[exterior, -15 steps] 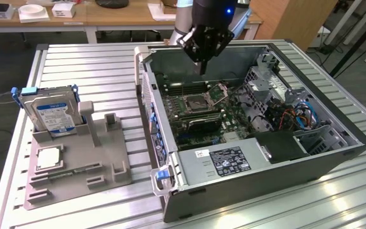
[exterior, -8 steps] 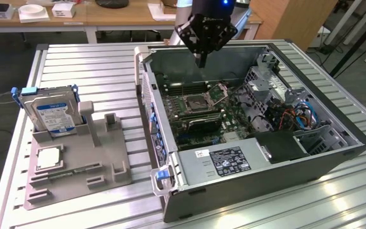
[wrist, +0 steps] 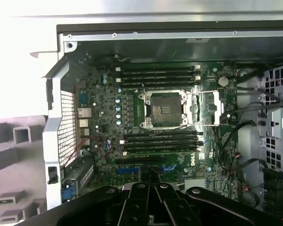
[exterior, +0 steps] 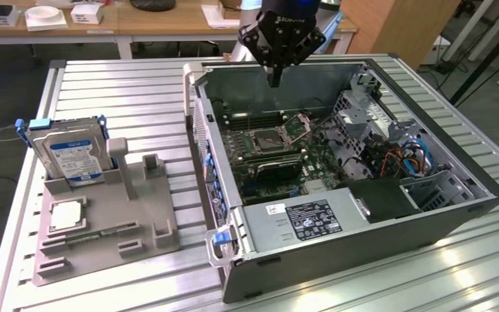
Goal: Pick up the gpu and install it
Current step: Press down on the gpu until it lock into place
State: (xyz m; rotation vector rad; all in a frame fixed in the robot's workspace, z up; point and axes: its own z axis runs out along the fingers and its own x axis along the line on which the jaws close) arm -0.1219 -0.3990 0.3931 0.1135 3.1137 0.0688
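The gpu (exterior: 271, 168) lies flat in the parts holder beside the open computer case (exterior: 483, 195), a small square chip. My gripper (exterior: 274, 80) hangs well above the case's motherboard, apart from the gpu, shut with nothing between its fingers. In the wrist view the shut fingers (wrist: 149, 200) point down over the motherboard (wrist: 99, 136), near the blue expansion slots (wrist: 132, 168).
A grey parts holder (exterior: 137, 214) lies at the exterior view's left on the slatted metal table (exterior: 128, 91). It carries an upright hard drive (exterior: 69, 151), the gpu (exterior: 65, 214) and a memory stick (exterior: 102, 233). Cables (exterior: 405, 159) and a power supply (exterior: 310, 220) crowd the case.
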